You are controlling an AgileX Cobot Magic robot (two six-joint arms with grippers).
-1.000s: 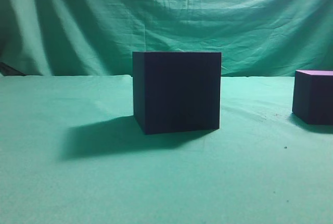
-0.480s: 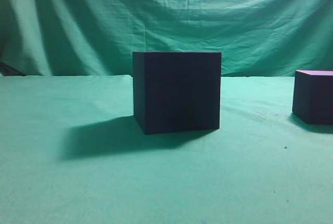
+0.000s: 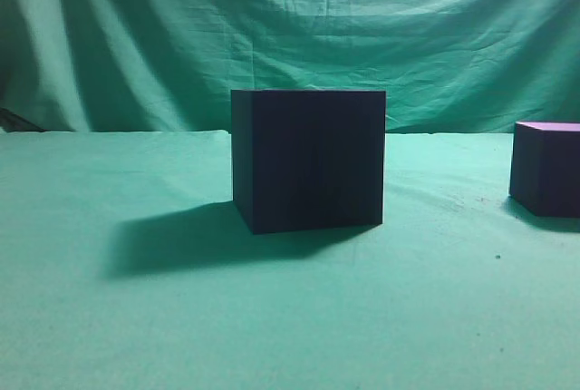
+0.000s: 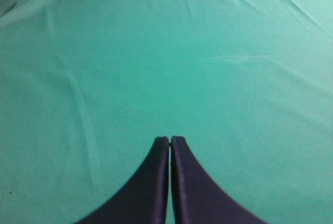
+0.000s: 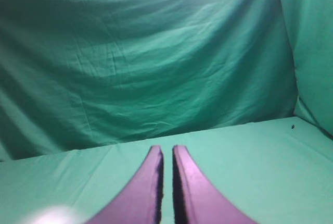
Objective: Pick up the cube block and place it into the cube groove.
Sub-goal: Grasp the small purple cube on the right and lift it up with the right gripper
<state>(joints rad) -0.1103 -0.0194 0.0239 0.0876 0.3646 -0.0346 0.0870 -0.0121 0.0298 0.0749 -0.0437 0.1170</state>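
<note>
The cube groove (image 3: 308, 159), a large near-black box with plain flat sides, stands in the middle of the green table in the exterior view. The cube block (image 3: 546, 168), a small dark purple cube with a lighter purple top, stands at the right edge of that view, partly cut off. Neither gripper shows in the exterior view. My left gripper (image 4: 169, 139) is shut and empty over bare green cloth. My right gripper (image 5: 167, 148) is shut and empty, its fingers nearly touching, facing the green backdrop. Neither wrist view shows the block or the groove.
Green cloth (image 3: 272, 317) covers the table and a green curtain (image 3: 290, 27) hangs behind it. The cube groove casts a shadow (image 3: 172, 240) to its left. A cloth fold (image 4: 78, 99) runs across the table in the left wrist view.
</note>
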